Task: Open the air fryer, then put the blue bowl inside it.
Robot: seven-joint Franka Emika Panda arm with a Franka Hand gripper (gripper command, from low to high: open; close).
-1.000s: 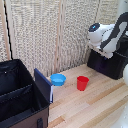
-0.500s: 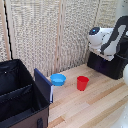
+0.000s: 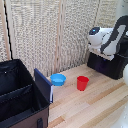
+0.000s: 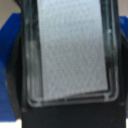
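Observation:
The air fryer (image 3: 109, 66) is a black box at the exterior view's right, against the slatted wall. The white arm bends down over its top, and the gripper (image 3: 100, 50) sits low at the fryer's upper front, its fingers too blurred to read. In the wrist view a black body with a grey panel (image 4: 70, 50) fills the picture at very close range, with blue patches at the sides. The blue bowl (image 3: 58, 79) rests on the wooden table, well away from the gripper. Whether the fryer's drawer is pulled out cannot be told.
A red cup (image 3: 82, 83) stands upright on the table between the bowl and the fryer. A big black fabric case (image 3: 20, 97) with dividers and a raised blue-edged flap (image 3: 43, 86) takes up the exterior view's lower left.

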